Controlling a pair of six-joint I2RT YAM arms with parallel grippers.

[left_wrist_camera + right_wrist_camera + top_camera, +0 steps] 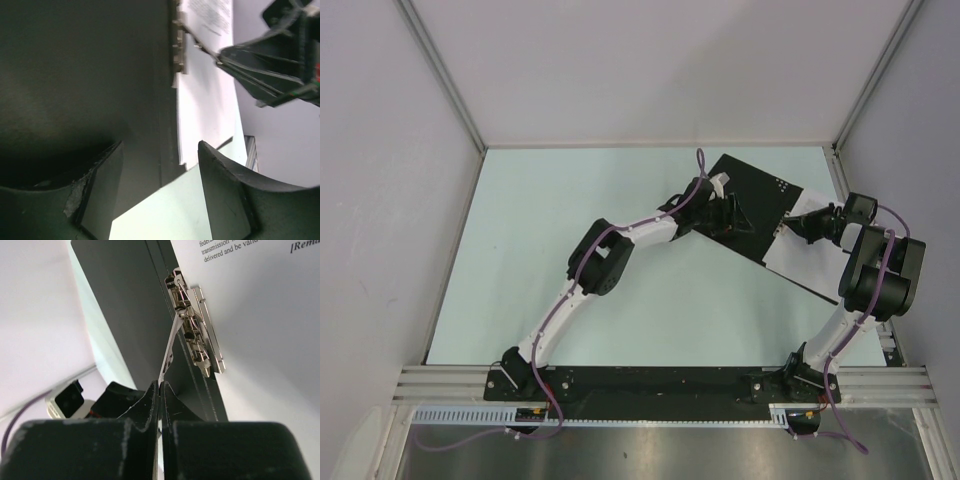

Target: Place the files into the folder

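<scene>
**Top external.** The folder lies open on the table, black inside up. Its clip is too small to pick out here. It should sit at the fold, where the black panel meets the white files. The left gripper is over the black panel, left of the fold. The right gripper comes in from the right, over the sheets. The files' far side runs close to the table's right edge. Bare table lies open to the left of the folder and on its near side.

**Left wrist.** The left gripper has its jaws spread wide with nothing between them. The folder's near edge and the table show below the gap. The clip is ahead, with the files just right of it. The right gripper pinches the clip lever.

**Right wrist.** The right gripper is closed tight on the thin metal clip lever, which stands raised. The clip has its bar over the left margin of a text-printed sheet. I cannot tell how many sheets lie beneath it.

**Judgement.** The files are already in the folder, on the panel right of the clip. What is left is to seat the lever and swing the cover shut. The cover needs room to the clip's left, where the left arm now stands.
</scene>
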